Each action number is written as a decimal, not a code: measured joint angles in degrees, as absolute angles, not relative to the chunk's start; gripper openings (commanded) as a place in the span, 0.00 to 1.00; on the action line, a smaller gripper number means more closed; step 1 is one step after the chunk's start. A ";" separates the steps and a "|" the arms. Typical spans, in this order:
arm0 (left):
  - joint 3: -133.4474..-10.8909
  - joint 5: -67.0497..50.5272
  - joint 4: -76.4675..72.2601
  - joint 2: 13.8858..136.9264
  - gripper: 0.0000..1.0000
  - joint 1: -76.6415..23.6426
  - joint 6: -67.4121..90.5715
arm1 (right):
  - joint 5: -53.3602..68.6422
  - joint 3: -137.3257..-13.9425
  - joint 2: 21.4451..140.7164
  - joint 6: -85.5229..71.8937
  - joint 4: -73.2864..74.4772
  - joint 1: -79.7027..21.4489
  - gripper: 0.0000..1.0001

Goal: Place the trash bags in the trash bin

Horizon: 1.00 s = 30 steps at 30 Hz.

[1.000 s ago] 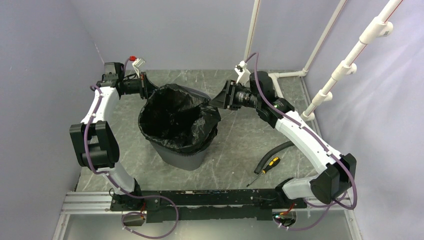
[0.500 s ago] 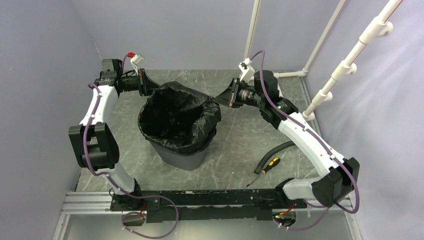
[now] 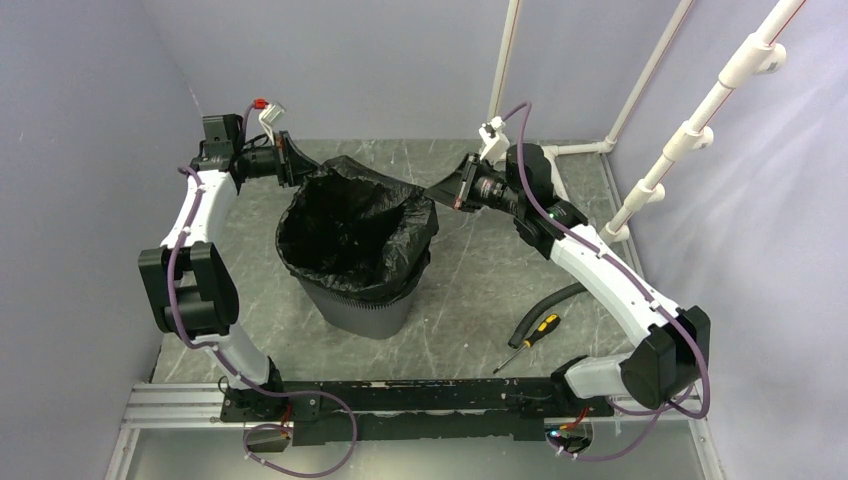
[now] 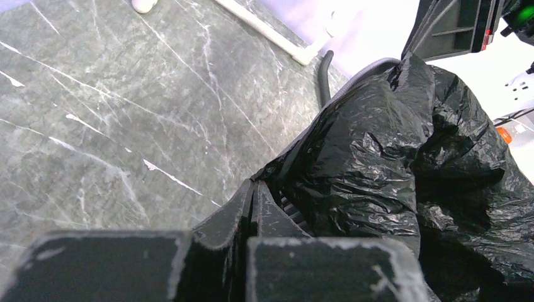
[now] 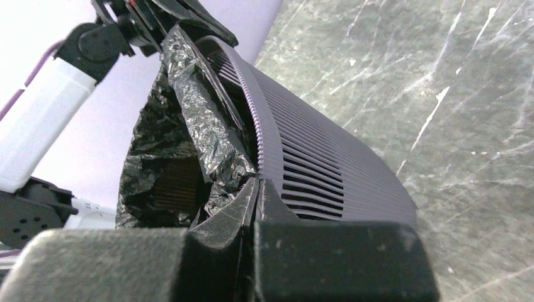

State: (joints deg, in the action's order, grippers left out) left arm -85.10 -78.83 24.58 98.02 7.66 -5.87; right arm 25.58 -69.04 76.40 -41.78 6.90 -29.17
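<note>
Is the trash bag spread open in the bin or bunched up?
Spread open. The trash bag lines the trash bin, its edge draped over the rim; left gripper and right gripper pinch it.

The grey marbled table (image 3: 470,290) carries the trash bin (image 3: 366,316), a black hose (image 3: 548,303) and a screwdriver (image 3: 527,341).

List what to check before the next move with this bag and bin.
1. Left end effector shut on trash bag: ok.
2. Right end effector shut on trash bag: ok.
3. Trash bin standing on its base: ok.
4. Bag draped over the near rim: ok.
5. Bag over the rim beside the right end effector: not ok, bare rim shows.
6. Screwdriver apart from the bin: ok.
</note>
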 measured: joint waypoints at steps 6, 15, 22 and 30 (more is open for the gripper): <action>-85.08 -79.37 24.77 100.12 0.03 7.55 -5.54 | 24.95 -65.69 76.18 -44.97 0.51 -28.80 0.01; -84.42 -79.66 24.32 100.97 0.03 7.46 -4.86 | 27.14 -65.58 75.64 -43.03 0.45 -28.80 0.04; -84.34 -79.20 20.34 99.77 0.02 7.44 -1.34 | 27.29 -66.59 74.13 -39.88 4.67 -28.80 0.06; -83.64 -77.91 16.29 96.75 0.02 7.44 1.74 | 27.09 -68.51 73.19 -38.26 9.26 -28.80 0.07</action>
